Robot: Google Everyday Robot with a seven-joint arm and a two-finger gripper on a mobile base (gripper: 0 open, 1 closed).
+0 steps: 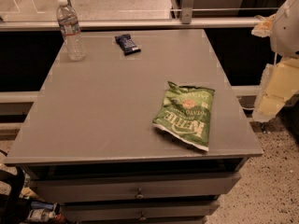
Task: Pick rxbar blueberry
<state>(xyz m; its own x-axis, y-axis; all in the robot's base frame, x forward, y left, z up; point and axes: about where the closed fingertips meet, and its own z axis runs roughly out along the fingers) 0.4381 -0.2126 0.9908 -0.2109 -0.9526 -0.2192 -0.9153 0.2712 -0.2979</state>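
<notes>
The rxbar blueberry (127,44) is a small flat bar in a dark navy wrapper. It lies at the far side of the grey table (103,106), a little left of centre. My gripper (272,95) hangs at the right edge of the view, beyond the table's right side. It is far from the bar and holds nothing that I can see. Part of the arm is cut off by the frame edge.
A clear plastic water bottle (70,30) stands upright at the far left corner. A large green Kettle chip bag (185,115) lies at the near right. Drawers (138,190) sit below the tabletop. A railing (140,23) runs behind the table.
</notes>
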